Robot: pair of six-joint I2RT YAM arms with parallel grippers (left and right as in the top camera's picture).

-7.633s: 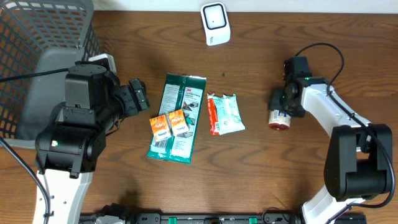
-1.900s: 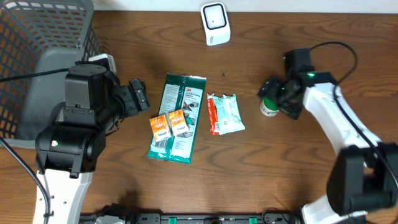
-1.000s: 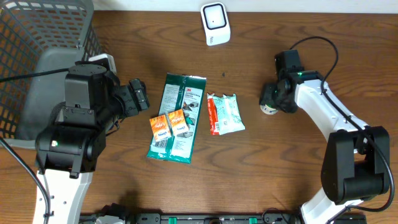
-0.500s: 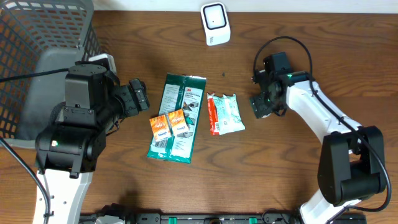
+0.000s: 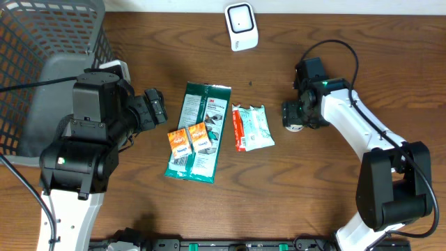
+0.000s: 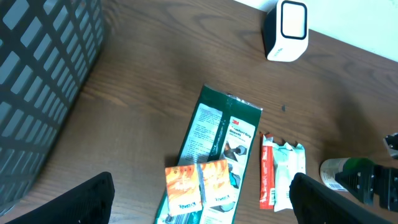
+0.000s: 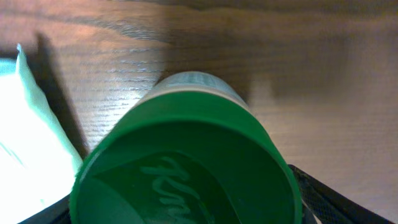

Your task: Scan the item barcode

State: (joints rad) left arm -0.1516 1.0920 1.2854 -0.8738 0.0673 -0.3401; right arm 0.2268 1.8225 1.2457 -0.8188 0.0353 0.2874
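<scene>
Bottle (image 7: pixel 186 155) w/ green cap sits in your R claw (image 5: pixel 298 116), fingers clamped on either side of it. Cap end faces the wrist cam, white body points away toward the bench (image 5: pixel 313 199); you can't tell whether it touches the wood. It's right of centre, just beside the red-and-white pack (image 5: pixel 252 127) and apart from the white scanner (image 5: pixel 240 26) at the far edge. Your L claw (image 5: pixel 157 108) hangs at left w/ fingers spread wide, nothing between them, next to the grey basket (image 5: pixel 42 42). It points toward the green 3M pack (image 5: pixel 205 111) lying flat mid-bench, w/ 2 orange sachets (image 5: pixel 189 139) resting on the pack's lower half.
</scene>
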